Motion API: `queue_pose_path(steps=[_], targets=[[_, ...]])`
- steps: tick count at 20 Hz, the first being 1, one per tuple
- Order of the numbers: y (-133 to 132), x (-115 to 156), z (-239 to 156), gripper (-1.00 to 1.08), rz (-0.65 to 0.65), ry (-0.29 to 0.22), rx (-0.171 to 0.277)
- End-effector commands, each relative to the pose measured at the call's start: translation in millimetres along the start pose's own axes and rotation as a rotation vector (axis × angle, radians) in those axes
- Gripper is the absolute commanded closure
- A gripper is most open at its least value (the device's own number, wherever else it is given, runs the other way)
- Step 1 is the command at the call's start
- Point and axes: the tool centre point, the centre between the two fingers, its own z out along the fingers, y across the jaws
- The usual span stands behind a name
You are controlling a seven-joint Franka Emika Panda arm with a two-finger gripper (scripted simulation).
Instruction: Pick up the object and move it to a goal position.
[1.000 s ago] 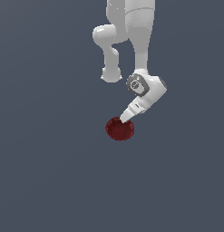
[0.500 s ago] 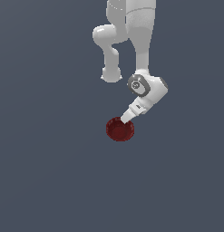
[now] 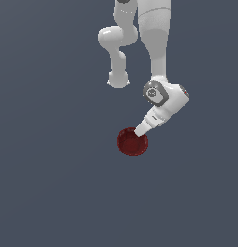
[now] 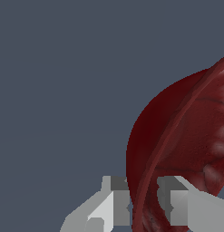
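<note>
The bowl sits upright on the grey surface, near the middle of the exterior view. Its dark red rim passes between the two fingers of the tool: in the wrist view one finger stands outside the wall and the other inside it. The jaws look closed down to about the wall's thickness, so I judge the tool has the rim pinched, though true contact cannot be confirmed from these renders.

From the exterior view the arm slants down from the exterior view's right and meets the bowl at its upper right edge.

Across the last second there has been a little movement: bowl and arm have shifted together, down and to the right in the exterior view. That shared movement suggests the approach is over and the bowl is being moved rather than the squeeze still being settled. The bowl does not look raised.

No goal marker shows in either view, so where the bowl must go cannot be told. A rim pinch on one side may let the bowl swing when lifted.
</note>
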Motion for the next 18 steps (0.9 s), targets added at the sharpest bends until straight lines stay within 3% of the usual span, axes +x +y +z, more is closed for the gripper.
queue_pose_path(steps=[1,18], targets=[[6.9,14.1,-8.2,1.08,0.001,0.002,0.001],[49.8,106.2,-54.8,1.08,0.0,0.002,0.001]])
